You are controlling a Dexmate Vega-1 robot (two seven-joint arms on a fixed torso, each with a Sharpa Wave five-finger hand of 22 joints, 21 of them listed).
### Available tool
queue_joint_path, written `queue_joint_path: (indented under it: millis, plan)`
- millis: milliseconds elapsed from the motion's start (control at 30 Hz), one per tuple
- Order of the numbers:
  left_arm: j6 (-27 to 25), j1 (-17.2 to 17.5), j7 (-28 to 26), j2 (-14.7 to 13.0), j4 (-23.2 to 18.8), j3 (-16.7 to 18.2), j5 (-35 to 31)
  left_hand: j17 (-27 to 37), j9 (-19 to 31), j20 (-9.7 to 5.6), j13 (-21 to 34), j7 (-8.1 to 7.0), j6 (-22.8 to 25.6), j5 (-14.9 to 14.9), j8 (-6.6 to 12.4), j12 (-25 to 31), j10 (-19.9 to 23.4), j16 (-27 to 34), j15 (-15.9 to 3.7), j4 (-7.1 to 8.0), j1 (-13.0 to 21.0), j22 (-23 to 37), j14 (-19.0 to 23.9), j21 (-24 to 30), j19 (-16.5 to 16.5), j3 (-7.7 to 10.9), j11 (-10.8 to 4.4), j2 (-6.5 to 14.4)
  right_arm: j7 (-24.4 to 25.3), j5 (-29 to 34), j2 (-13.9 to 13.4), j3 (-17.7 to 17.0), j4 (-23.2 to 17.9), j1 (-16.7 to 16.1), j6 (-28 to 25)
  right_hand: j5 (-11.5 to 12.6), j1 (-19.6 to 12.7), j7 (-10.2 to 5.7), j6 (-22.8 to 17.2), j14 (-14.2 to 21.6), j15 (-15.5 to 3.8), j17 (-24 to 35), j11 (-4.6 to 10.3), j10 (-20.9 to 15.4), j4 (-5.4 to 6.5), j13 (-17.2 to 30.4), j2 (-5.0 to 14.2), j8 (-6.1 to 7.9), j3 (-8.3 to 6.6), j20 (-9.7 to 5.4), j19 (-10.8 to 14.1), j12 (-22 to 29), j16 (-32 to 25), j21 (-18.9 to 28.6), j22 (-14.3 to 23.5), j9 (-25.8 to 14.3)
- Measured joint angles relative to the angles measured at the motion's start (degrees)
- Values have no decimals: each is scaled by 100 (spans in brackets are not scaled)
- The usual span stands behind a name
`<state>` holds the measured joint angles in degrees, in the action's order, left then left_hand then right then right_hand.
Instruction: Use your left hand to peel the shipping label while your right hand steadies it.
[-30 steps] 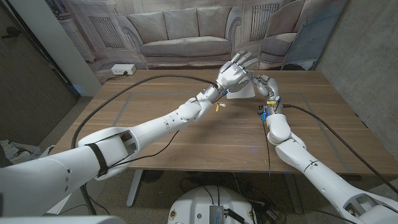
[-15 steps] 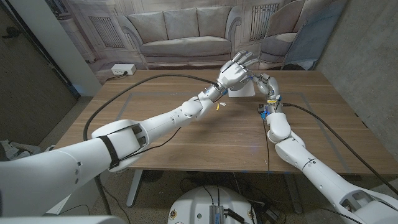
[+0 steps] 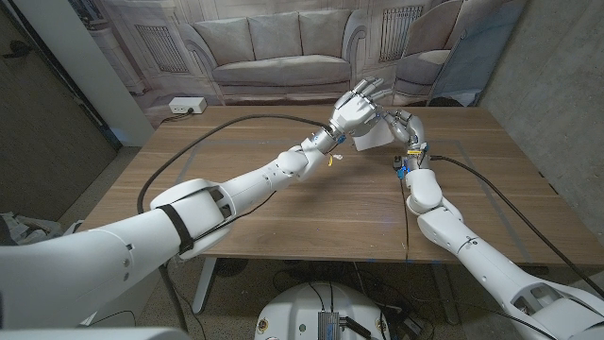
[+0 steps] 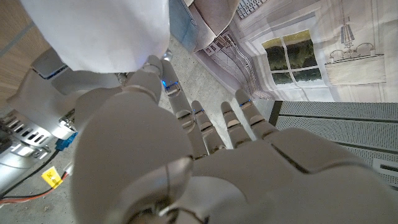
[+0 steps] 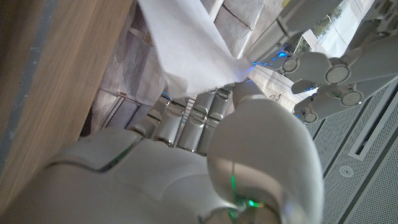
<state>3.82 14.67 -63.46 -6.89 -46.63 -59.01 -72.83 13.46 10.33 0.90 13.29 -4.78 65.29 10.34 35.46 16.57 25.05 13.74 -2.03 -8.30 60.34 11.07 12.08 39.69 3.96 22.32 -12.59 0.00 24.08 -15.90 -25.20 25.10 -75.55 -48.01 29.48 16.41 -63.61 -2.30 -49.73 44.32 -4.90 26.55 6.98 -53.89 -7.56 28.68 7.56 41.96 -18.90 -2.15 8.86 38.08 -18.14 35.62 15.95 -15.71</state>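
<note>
While both arms reach to the far side of the wooden table [image 3: 283, 203], the shipping label [image 3: 376, 138], a white sheet, sits lifted off the tabletop between the two hands, near the far edge, tilted w/ one corner raised. Left hand [image 3: 355, 110] is above and partly in front of the sheet, fingers fanned upward; left wrist view shows its thumb up against the sheet's lower edge [image 4: 102, 37], but a pinch can't be confirmed, so grip state: can't tell. Right hand [image 3: 404, 127] is just beside the label on its right side; right wrist view shows the sheet [image 5: 189, 56] coming to a point at its fingertips, thumb [image 5: 267, 155] closed in toward it, so it reads as grasping the label. Black cables [image 3: 226, 123] trail across table from both wrists. Backdrop w/ printed sofa [image 3: 278, 47] behind the table.
</note>
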Motion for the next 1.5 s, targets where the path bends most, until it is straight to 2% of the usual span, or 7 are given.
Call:
queue_joint_path:
  millis: [433,900,1000,1500]
  plan:
    - [-89,178,-42,-329,-581,-102,6,-16,0,-21,17,21,20,29,0,0,126,0,0,-6,1,0,0,0,-21,41,2,1,59,17,-23,-66,-53,-27,-37,-1,12,-31,31,0,0,1,-2,16,-1,1,10,15,1,-12,-53,0,38,24,-20,-1]
    - [-438,329,-12,-789,-1286,-326,304,-16,1,-52,17,23,16,28,1,0,154,-43,-30,-7,38,0,30,0,-9,73,-10,-3,251,121,-119,-94,-383,-168,-187,44,49,-31,31,0,0,16,-2,17,-1,16,14,21,2,-20,-104,-41,42,66,-27,-2]
    - [-517,363,21,-890,-1445,-367,363,-16,1,-51,17,31,8,27,1,0,195,-43,-30,8,45,0,30,0,-9,88,10,3,300,145,-133,-95,-436,-188,-232,44,64,-62,62,0,0,16,20,39,22,16,-1,108,25,-20,-104,-41,42,66,-27,-2]
    - [-728,579,141,-1305,-2082,-428,469,-16,2,-70,45,28,9,52,1,0,237,-43,-30,-16,44,-15,30,41,11,112,10,3,517,233,-188,-106,-707,-282,-483,44,117,-62,62,0,0,42,22,40,22,42,-3,109,26,10,-134,-41,86,152,-53,-2]
